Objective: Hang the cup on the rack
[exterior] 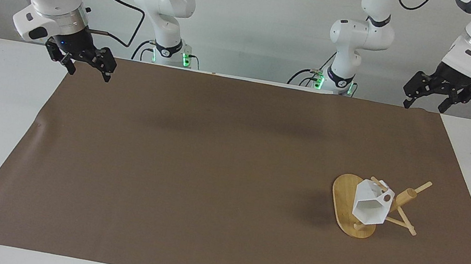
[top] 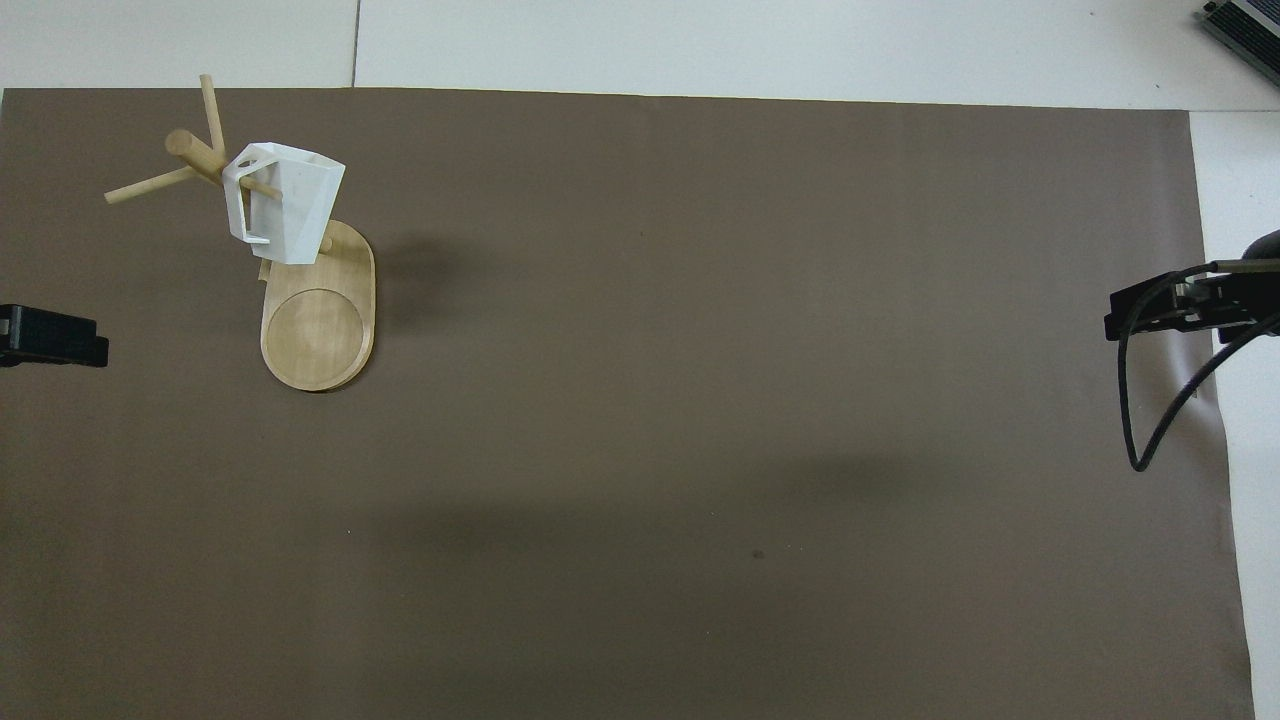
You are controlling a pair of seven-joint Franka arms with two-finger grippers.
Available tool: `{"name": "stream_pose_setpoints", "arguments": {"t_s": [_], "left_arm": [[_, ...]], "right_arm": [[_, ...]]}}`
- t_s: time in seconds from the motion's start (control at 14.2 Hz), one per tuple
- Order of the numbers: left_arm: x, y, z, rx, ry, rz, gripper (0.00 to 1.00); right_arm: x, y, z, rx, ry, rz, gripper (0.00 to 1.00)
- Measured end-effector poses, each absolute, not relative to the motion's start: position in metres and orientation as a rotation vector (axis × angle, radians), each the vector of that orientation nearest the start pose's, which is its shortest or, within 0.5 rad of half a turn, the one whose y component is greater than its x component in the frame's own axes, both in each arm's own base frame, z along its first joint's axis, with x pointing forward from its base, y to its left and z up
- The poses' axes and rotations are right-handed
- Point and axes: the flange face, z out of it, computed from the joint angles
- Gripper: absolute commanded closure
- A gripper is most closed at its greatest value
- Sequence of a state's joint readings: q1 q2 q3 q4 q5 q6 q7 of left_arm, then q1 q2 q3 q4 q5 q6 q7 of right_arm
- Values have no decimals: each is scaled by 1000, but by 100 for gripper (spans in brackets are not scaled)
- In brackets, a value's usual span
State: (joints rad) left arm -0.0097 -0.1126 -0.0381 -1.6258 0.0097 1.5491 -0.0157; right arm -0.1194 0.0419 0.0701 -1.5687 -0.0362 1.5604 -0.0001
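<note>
Right gripper: up over the mat's edge at the right arm's end, well apart from the rack; fingers spread, nothing in them, waiting.
Cup: hanging on the rack at the left arm's end of the mat, a peg through its handle hole, body clear of the base.
Cup heading: tipped over, mouth facing away from the robots and a touch downward; long axis roughly level, running from the post out over the base.
Left gripper: high over the mat's edge at the left arm's end, well apart from the rack; fingers spread, empty.
Risk: looks done, folks, but that peg is thin and the cup hangs off-centre. A knock to the rack or mat could slide it off the peg.
</note>
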Motion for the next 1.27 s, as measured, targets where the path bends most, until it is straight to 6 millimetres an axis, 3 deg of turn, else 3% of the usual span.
{"name": "stream_pose_setpoints", "arguments": {"t_s": [0.42, 0.91, 1.27], "left_arm": [[517, -31, 655, -3127, 77, -48, 0], [516, -45, 659, -3123, 122, -91, 0], [514, -50, 657, -3152, 132, -91, 0]], "right_arm": [[564, -28, 601, -3172, 65, 84, 0], [562, -59, 601, -3170, 151, 89, 0], [562, -56, 601, -3170, 144, 89, 0]]}}
